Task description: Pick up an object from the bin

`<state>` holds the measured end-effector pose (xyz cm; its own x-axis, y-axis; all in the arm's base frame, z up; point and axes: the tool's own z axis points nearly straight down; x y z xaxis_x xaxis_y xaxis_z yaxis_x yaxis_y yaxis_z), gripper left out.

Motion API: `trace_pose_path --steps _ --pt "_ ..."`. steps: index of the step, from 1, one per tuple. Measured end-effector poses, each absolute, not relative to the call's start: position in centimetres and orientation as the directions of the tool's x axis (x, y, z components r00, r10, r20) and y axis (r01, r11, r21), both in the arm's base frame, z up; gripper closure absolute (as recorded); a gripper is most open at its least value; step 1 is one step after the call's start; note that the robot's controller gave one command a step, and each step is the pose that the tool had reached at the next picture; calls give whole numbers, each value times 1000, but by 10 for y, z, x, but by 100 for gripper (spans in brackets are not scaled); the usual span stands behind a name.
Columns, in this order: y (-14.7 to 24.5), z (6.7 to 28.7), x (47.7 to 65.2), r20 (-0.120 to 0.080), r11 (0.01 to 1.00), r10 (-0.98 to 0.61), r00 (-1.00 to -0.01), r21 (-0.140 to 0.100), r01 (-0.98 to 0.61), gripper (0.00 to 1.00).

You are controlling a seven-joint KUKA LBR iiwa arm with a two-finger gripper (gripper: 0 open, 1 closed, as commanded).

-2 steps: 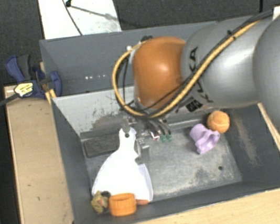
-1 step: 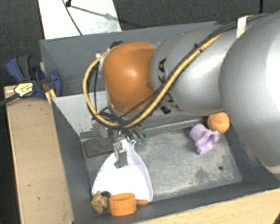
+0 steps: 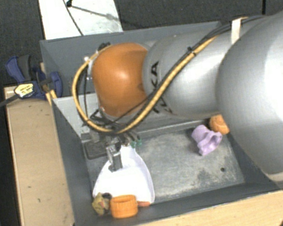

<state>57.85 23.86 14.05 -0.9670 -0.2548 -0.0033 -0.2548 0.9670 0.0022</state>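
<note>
1. Since the hand [image 3: 116,162] hangs low at the left of the grey metal bin [image 3: 74,148], directly over the far edge of the white, smooth, dome-shaped object [image 3: 126,182], treat that object as the probable target. This is a judgement from position only, and no grasp is confirmed.
2. Hand state: it cannot be told whether the hand is apart, together or clamped on anything. The orange wrist cover [image 3: 118,78] and the looped cables above it mask the working end.
3. Target location: the white object lies on the bin floor at near left. Its far edge touches or sits just beneath the hand, and its broad body spreads toward the near wall.
4. Neighbouring items:
   - The orange round plastic cap [image 3: 124,206] touches the near edge of the white object.
   - The small tan lumpy item [image 3: 100,203] is just left of that cap.
   - The lilac knobbly plastic piece [image 3: 206,139] is well apart to the right.
5. Recommended technique: a wide, smooth dome probably offers poor purchase across its middle, so take the thin far edge. Keep the approach vertical and clear of the left wall.
6. Lift straight up. A sideways pull is likely to drag the orange cap along or let the white object slip.
</note>
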Motion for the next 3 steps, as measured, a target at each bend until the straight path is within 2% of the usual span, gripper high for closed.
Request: trace_pose_path --steps 1,2,3 --pt "216 75 566 -7 909 -417 -909 0 -417 0" --pt "212 77 580 -18 858 -513 -858 2 -513 100" --pt "212 77 580 -18 858 -513 -858 2 -513 100"
